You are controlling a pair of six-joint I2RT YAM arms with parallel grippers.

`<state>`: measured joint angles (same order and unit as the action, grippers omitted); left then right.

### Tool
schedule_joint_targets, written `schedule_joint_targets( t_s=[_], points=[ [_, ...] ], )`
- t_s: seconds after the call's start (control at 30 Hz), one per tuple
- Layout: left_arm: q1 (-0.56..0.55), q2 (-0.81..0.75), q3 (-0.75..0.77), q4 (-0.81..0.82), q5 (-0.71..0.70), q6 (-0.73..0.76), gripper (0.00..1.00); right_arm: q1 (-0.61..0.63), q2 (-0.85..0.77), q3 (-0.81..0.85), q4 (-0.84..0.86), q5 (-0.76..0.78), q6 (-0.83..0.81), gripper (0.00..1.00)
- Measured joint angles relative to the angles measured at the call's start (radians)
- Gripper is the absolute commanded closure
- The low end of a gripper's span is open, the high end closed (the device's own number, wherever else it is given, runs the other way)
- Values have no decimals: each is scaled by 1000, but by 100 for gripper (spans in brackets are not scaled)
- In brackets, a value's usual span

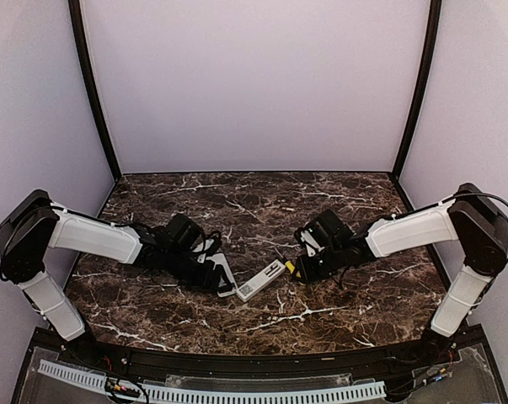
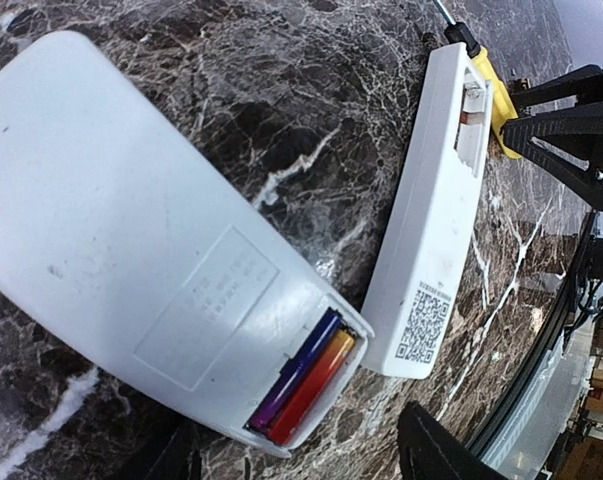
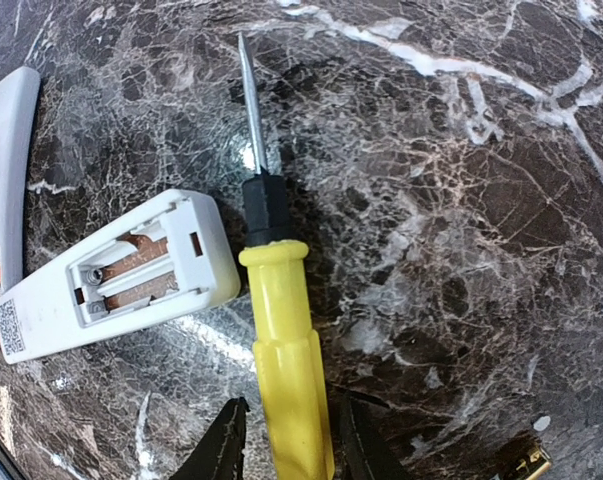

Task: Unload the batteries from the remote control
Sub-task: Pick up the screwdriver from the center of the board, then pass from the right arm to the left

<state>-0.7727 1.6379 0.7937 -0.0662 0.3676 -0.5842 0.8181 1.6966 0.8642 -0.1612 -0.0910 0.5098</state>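
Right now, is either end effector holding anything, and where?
Cannot tell. The right end effector flanks the yellow handle of the screwdriver, grip unconfirmed. The left end effector straddles the battery end of the larger white remote; contact hidden.

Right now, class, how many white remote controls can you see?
2. One remote, QR label on it, lies opened mid-table beside the yellow screwdriver. The second remote lies just left of it, batteries showing at its end. None looks hidden.

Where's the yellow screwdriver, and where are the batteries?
yellow screwdriver (image 3: pixel 286 345): right wrist view, on the middle of its handle.
batteries (image 2: pixel 313 385): left wrist view, on the side of the red one.
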Motion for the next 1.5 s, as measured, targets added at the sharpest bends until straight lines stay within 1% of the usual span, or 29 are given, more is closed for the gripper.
schedule_joint_targets(
  t_s=[0.43,0.53,0.9,0.97,1.07,1.17,1.23,1.33,1.4,1.5],
  points=[
    [-35,36,5,87,40,-69,33,6,13,7,3,46,38,80],
    [-35,39,5,97,35,-79,33,6,17,10,8,51,47,84],
    [-37,43,21,118,-43,-90,33,8,15,15,18,81,88,100],
    [-37,34,24,120,-69,-88,32,8,1,6,18,90,94,100],
    [-37,-16,24,114,-126,-68,31,8,-44,-8,14,93,95,100],
    [-27,-137,22,94,-181,-32,30,8,-114,-10,11,92,92,100],
    [-5,-229,22,87,-192,-10,29,8,-169,-10,11,90,85,100],
    [80,-378,23,75,-149,32,28,6,-241,-10,12,51,51,100],
    [143,-435,34,54,-93,70,29,5,-281,-7,15,-23,20,100],
    [193,-462,92,-3,-14,137,28,4,-310,24,20,-156,-22,100]
  ],
)
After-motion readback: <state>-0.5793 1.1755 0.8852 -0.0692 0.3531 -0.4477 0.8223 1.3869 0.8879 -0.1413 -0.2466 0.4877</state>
